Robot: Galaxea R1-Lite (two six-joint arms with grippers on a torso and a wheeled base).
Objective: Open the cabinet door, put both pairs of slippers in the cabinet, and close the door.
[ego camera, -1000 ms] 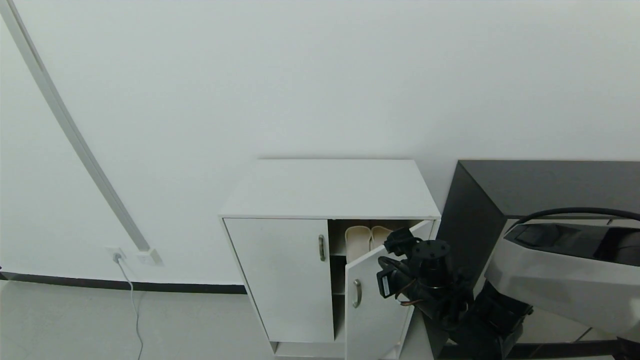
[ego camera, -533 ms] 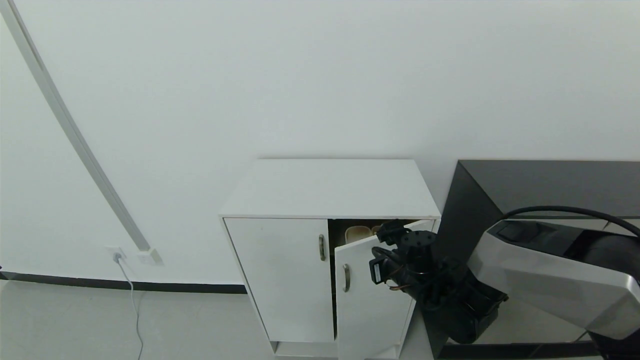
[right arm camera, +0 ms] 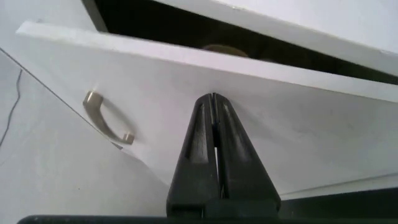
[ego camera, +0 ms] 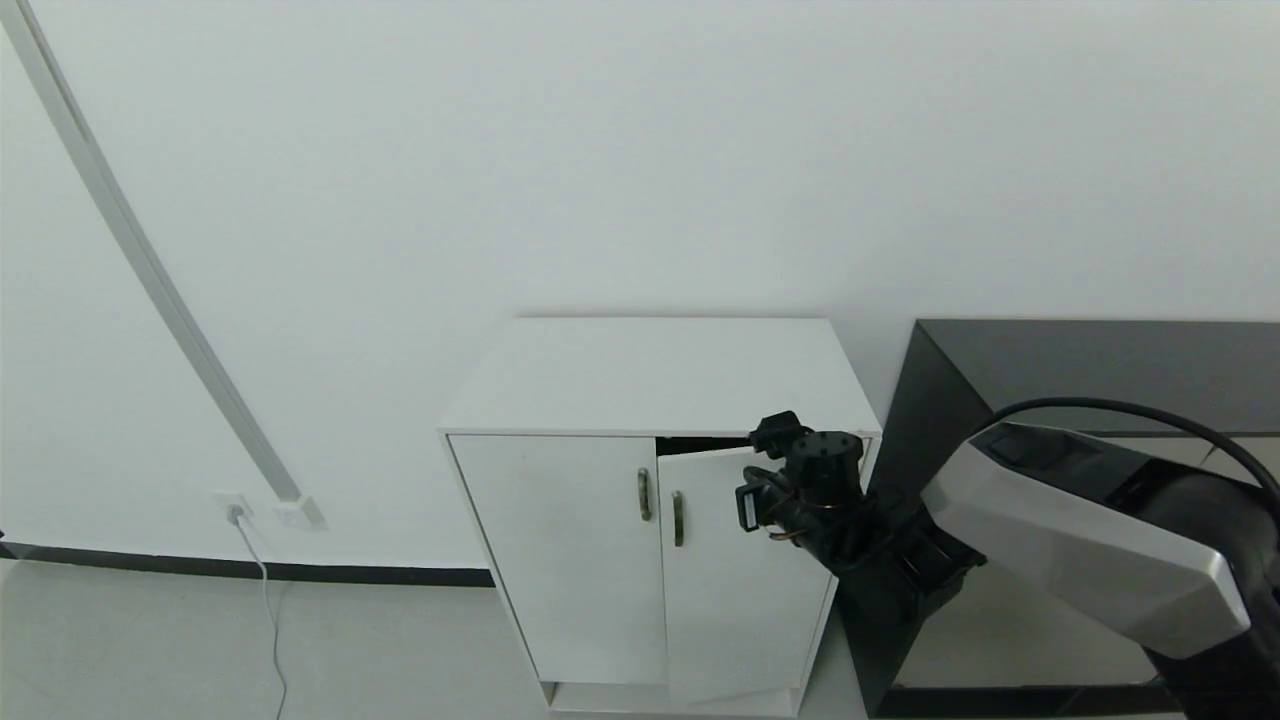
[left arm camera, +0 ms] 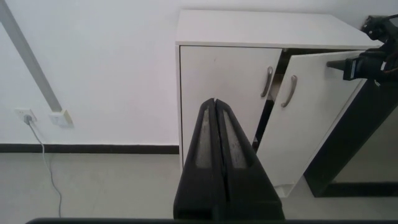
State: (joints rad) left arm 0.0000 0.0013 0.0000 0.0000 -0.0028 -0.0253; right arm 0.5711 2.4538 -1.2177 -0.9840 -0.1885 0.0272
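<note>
We're looking at the white two-door wooden cabinet (ego camera: 660, 375) standing against the wall, and its right door (ego camera: 740, 590) is ajar – a thin dark gap shows along its top edge and beside the shut left door (ego camera: 555, 550). The two curved metal handles (ego camera: 678, 518) sit almost side by side at the middle seam.

The right gripper (right arm camera: 214, 99) is up against the face of that right door, just under its top edge, on the hinge side of the handle. Its black fingers are clenched flat together, with nothing between them. Through the gap above it, in the right wrist view, we catch a sliver of a pale beige slipper (right arm camera: 222, 50) inside the cabinet on the upper shelf – no more of the pairs than that can be made out.

The left gripper (left arm camera: 214, 106) hangs back from the cabinet, facing its front, pinched closed and empty.

Just beside the cabinet, on the robot's right, stands a black block-shaped unit (ego camera: 1100, 365). Off to the left, a white wall socket (ego camera: 232, 510) carries a grey cable running down to the floor, under a slanting white conduit strip (ego camera: 150, 270).
</note>
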